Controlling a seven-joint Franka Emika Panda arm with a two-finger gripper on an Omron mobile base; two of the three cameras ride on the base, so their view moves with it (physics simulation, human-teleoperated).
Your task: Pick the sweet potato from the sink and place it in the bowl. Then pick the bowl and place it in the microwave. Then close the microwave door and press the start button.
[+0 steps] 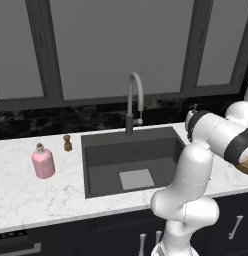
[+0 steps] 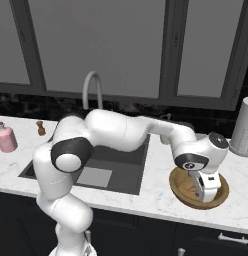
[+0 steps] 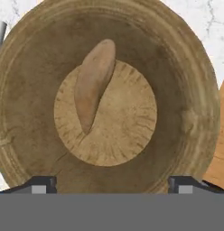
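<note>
While the arm reaches far to the right, much of the bowl (image 2: pixel 182 189) is hidden behind the hand in the right base view, and in the left base view just a thin brown slice of it is seen at the picture's right edge, under the arm. The fingers (image 3: pixel 112 184) are seen as two small dark tips, set wide apart at the bottom of the hand view, and nothing is held between them. The sweet potato (image 3: pixel 94 83) is let go and is lying inside the bowl, partly on the pale round middle and partly on the darker sloping side. It cannot be made out in the two base views. The bowl is set on the white marble table (image 1: pixel 26 192), to the right of the sink (image 1: pixel 96 155). A light grey square plate (image 1: pixel 137 179) is lying on the bottom of the sink, and the curved faucet (image 1: pixel 134 100) is standing behind the basin. A pink bottle (image 1: pixel 43 161) and a small brown pepper mill (image 1: pixel 67 143) are placed on the table to the left of the sink, well apart from the bowl. A pale round container (image 2: pixel 244 127) is cut off at the right edge of the right base view, behind the bowl. Part of the sink's right side is blocked by the big white arm in the left base view, and its left and back parts in the right base view.
</note>
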